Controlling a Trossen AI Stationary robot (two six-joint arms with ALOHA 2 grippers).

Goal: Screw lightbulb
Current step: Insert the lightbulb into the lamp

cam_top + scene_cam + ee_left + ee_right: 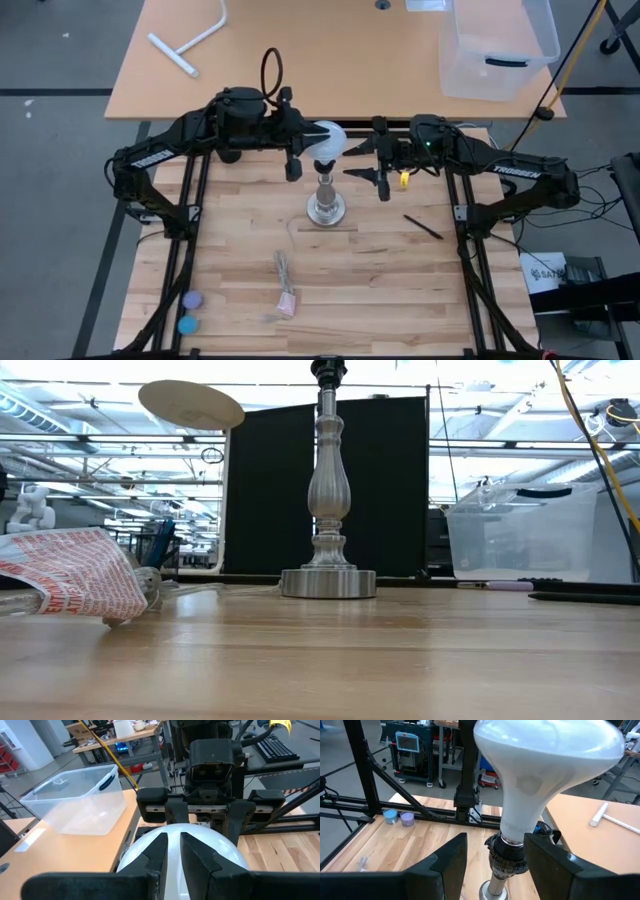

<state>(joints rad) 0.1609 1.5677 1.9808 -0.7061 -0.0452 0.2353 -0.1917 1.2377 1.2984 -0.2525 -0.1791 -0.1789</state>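
Observation:
The lightbulb (545, 765), white with a wide globe and tapering neck, stands upright with its base in the black socket (507, 857) on top of the silvery lamp post (328, 490) at the table's middle (326, 200). My left gripper (172, 855) comes from the table's left, its fingers almost together over the globe's top (328, 140). My right gripper (495, 855) comes from the right at neck height and is open. Its fingers stop short of the neck and socket, pointing at them from the right. My left gripper lays its shut fingers (200, 857) on the top of the lightbulb's globe (172, 837), reaching over it from the table's left and slanting slightly down. The bulb stands upright on the lamp post. Whether the fingers truly touch the glass I cannot tell for certain.
A clear plastic bin (495, 45) and a white T-shaped pipe (190, 45) lie on the far table. A black pen (422, 227), a pink scrap (286, 300) and two round caps (190, 310) lie on the wooden top. A crumpled red-and-white wrapper (70, 575) lies near the low camera.

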